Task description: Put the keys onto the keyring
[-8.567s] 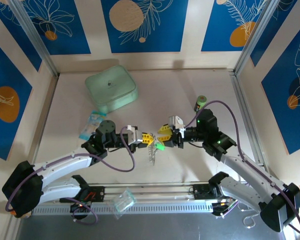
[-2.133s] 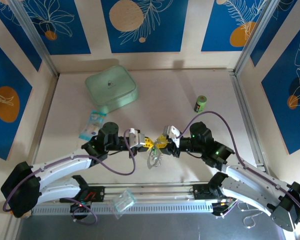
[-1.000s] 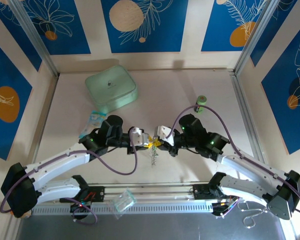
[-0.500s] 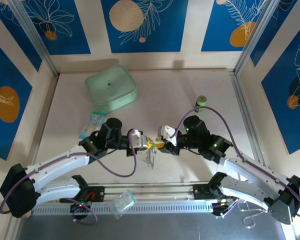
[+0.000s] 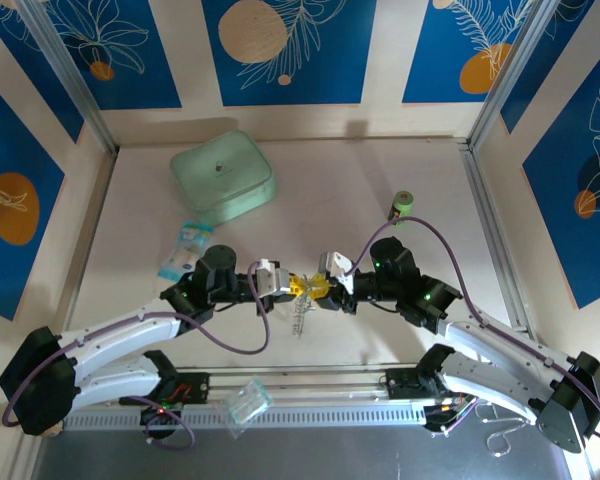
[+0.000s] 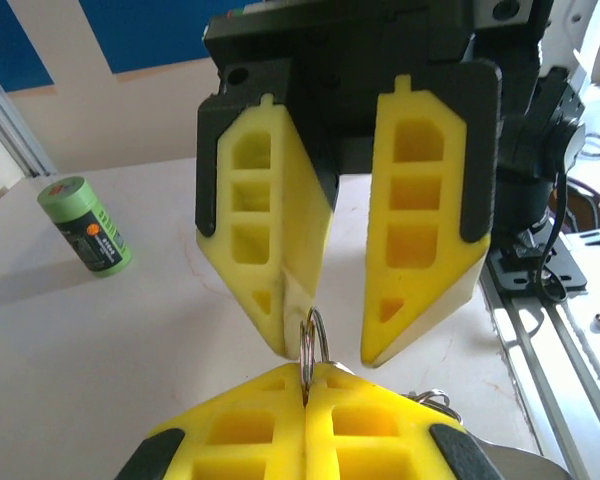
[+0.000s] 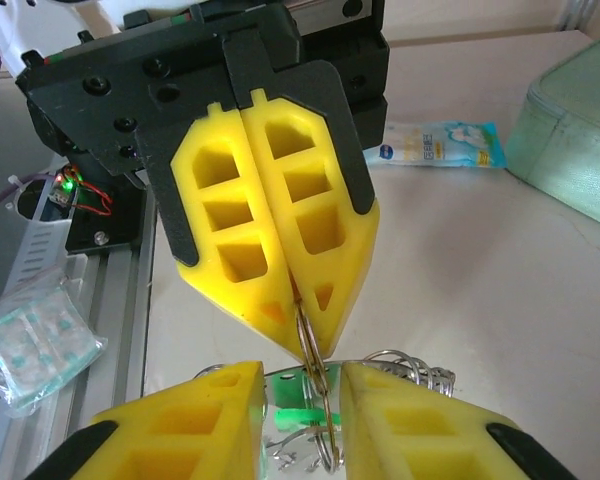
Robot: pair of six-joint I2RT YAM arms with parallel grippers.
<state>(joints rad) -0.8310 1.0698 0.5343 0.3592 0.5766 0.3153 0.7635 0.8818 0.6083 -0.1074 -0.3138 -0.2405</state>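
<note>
The two arms meet nose to nose over the middle of the worktop (image 5: pixel 350 190). The left gripper (image 5: pixel 302 287) is clenched tight, its yellow fingers (image 7: pixel 280 250) pressed flat together, and at their very tips they pinch a thin metal loop of the keyring (image 6: pixel 310 343). The loop stands upright out of that grip.

The right gripper (image 5: pixel 318 291) faces it with its jaws released. Its two fingers (image 6: pixel 420 220) stand apart, one to each side of the loop. From the right wrist camera the loop runs down through the gap between them, and I can't see either finger pressing on it.

The rest of the keyring, the sparkly beaded chain (image 7: pixel 412 372), hangs bunched just under the two grippers. I can't tell whether it touches the worktop. A small key with a green head (image 7: pixel 292 415) sits among the silvery bits right beside the loop. I can't pick out a pale key for certain.

Further off, a green can (image 5: pixel 401 207) stands upright behind the right arm. A mint-green box (image 5: pixel 223 180) sits at the far left, with a small blue packet (image 5: pixel 185 250) near it. A clear plastic bag (image 5: pixel 246 403) lies on the rail at the near edge.
</note>
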